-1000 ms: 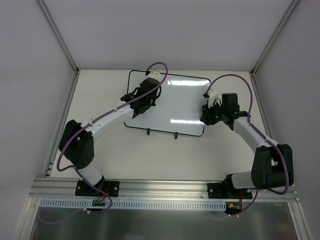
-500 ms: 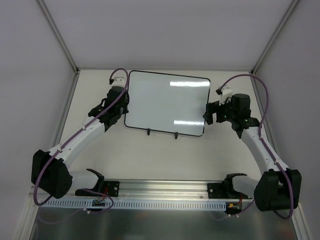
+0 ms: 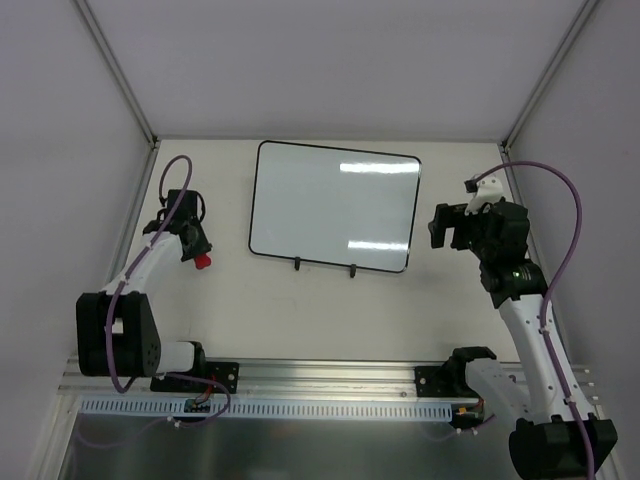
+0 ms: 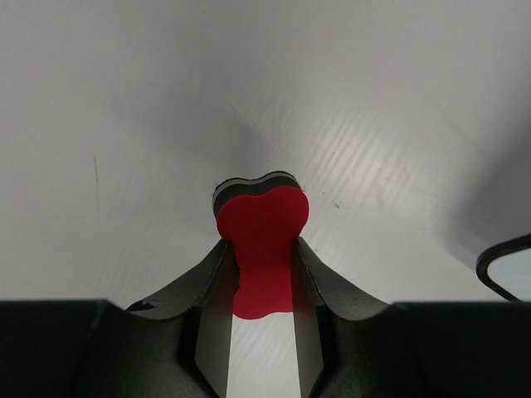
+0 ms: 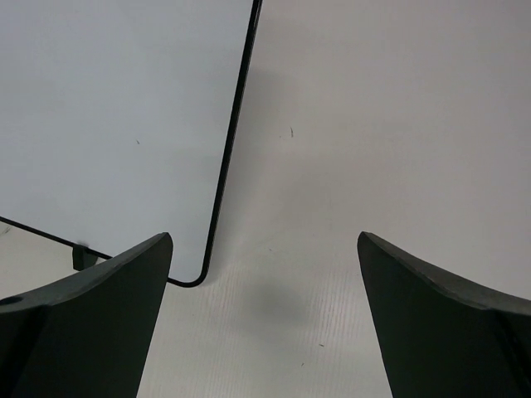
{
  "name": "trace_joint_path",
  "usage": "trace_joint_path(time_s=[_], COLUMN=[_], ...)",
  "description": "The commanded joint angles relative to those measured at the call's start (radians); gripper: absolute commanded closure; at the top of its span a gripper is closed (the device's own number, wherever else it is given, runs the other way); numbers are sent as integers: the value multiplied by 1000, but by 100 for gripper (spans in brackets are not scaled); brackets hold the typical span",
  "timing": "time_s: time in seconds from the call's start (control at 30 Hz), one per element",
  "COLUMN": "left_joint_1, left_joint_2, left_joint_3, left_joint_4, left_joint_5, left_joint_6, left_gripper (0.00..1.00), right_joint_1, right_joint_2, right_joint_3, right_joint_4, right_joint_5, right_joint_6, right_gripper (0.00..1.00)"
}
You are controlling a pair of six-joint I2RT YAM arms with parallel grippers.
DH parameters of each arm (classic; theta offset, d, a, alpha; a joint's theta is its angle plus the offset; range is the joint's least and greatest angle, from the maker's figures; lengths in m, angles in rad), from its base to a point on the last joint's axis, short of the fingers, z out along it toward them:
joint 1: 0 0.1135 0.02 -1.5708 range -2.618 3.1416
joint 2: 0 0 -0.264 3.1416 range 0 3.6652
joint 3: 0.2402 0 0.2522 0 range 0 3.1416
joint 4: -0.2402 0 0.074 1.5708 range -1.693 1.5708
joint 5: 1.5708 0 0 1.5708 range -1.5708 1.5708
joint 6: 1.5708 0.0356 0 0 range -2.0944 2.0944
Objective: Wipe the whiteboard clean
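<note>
Left claw (image 4: 261, 253) clenched on red eraser (image 4: 264, 217), positioned well left of whiteboard (image 3: 335, 205), right claw (image 5: 265, 245) spread wide, positioned just beside whiteboard's right edge.

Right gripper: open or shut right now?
Open. The right gripper shows jaws wide apart, holding nothing, beside the whiteboard.
</note>
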Motion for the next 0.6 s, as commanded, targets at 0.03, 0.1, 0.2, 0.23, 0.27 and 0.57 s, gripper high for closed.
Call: trace_joint_path(time_s=[0.03, 0.1, 0.2, 0.23, 0.27, 0.57], left_joint_1=[57, 68, 82, 92, 100, 143], left_joint_2=[147, 230, 306, 322, 349, 409], left_joint_3=[138, 180, 246, 270, 279, 323], left_joint_4=[-56, -72, -79, -83, -84, -92], left_joint_5=[112, 133, 144, 159, 164, 199], left_joint_6=[-27, -25, -22, -22, -21, -15], left_gripper=[99, 96, 91, 90, 89, 55], right_joint_1=[-5, -5, -7, -5, -5, -5], right_joint_2=[-51, -78, -104, -111, -115, -157], right_joint_3=[2, -2, -7, -8, -9, -5], right_joint_4=[-71, -82, -102, -106, -111, -134], right_joint_5=[64, 76, 94, 94, 94, 110], right_joint_6=[37, 37, 31, 28, 25, 22], right_gripper=[1, 1, 1, 1, 1, 1])
